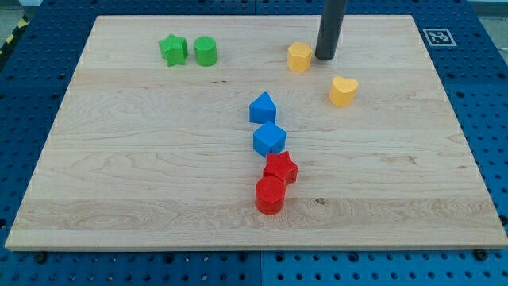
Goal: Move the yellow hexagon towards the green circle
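yellow hexagon (299, 57) just left of my tip (325, 57)

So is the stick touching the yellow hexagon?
Touching or nearly: my tip sits right at the yellow hexagon on the view's right side; no clear gap shows.

Near the counter's (119, 175) top edge, left part: green star (172, 49), green circle (205, 51) just right of it. Right of centre: yellow hexagon (299, 57), my tip (325, 57) just beside its right. Yellow heart (343, 91) lower right. Centre, running toward the bottom edge: blue triangle (263, 108), blue cube (269, 139), red star (280, 168), red circle (270, 195).
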